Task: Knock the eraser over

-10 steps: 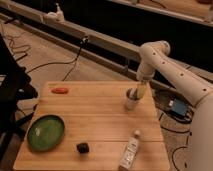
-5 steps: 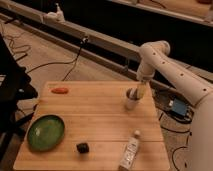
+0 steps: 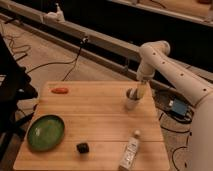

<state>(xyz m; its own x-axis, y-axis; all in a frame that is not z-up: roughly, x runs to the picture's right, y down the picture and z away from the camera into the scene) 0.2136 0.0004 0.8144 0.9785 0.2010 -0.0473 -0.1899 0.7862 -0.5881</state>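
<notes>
Small black rectangular eraser [image 3: 82, 147] near the front edge of the pale wooden table [image 3: 100, 115]; just right of the round green plate [image 3: 46, 132] but apart from it; well left of the white plastic bottle [image 3: 130, 152] lying on its side by the front right corner; small orange-red item [image 3: 60, 90] well apart at the rear left. Standing on end or lying flat: too small to tell.

Pale two-finger gripper [image 3: 132, 100] low at the right rear of the table, hanging from the white jointed arm [image 3: 155, 60]; well apart from the eraser; spread or pressed together, cannot tell. Knocking not yet begun, judging by that gap.

Probably light, firm and a little rubbery; not fragile; likely to cling to the wood rather than skate, so apt to tip when pushed high. No real need to take hold; better a sideways nudge against the upper part of a broad face. Pushed too low, may only slide toward the plate; approach from the right passes near the bottle, so worth a wide berth there.
</notes>
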